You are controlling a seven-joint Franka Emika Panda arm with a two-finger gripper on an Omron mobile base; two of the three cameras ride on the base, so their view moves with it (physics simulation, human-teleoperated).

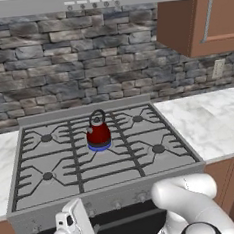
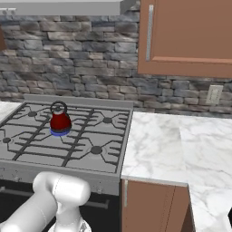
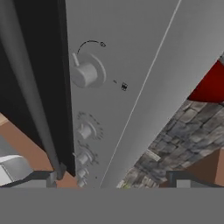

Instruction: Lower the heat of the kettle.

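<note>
One kettle (image 1: 98, 133) stands upright on the stove (image 1: 52, 160), on the grate near the middle of the burners, and we see a red edge of it at the right of the hand view too. Our pincer (image 3: 113, 181) hangs low before the stove's front panel, close to the nearest knob (image 3: 85, 73), with more knobs in a row beyond. Its two tips stand well apart and hold nothing. Marble counter (image 2: 158, 145) lies right of the stove.

I am seeing a small rounded dark-red kettle (image 1: 98, 134) over a blue flame ring on the grey grated stove (image 1: 53, 164). I am looking at mottled grey stone backsplash (image 1: 59, 64), white grey-veined marble counter (image 2: 158, 145) and reddish-brown wooden cabinets (image 2: 190, 36).
</note>
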